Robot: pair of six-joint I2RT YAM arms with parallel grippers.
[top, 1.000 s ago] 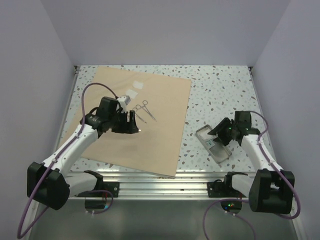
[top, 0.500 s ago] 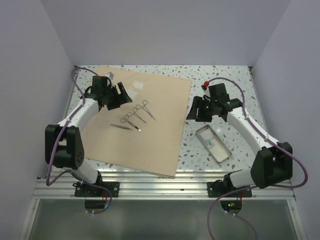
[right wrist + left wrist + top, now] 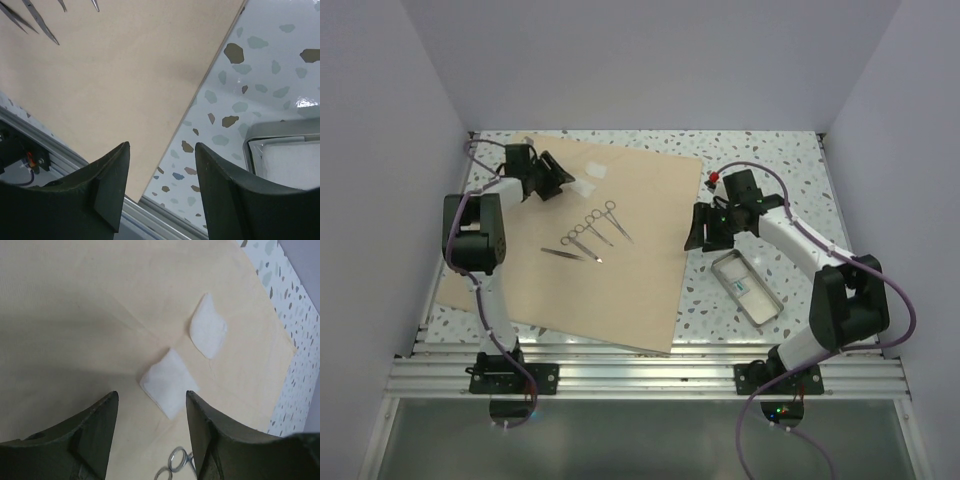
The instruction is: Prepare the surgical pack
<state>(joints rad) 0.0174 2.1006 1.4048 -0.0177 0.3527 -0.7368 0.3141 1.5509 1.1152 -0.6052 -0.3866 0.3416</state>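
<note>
Across the left and middle of the table (image 3: 770, 170), your surgical pack (image 3: 630, 290) lies spread flat as one tan sheet. Your left gripper (image 3: 151, 399) hangs over its far left corner, jaws wide apart and holding nothing, with two white gauze squares (image 3: 167, 384) on the sheet just ahead. Ring-handled instruments (image 3: 598, 222) and tweezers (image 3: 571, 254) lie mid-sheet. Your right gripper (image 3: 161, 150) is spread wide over the sheet's right edge, also empty and seemingly not touching it. The metal tray (image 3: 748, 288) sits near it on the bare table.
</note>
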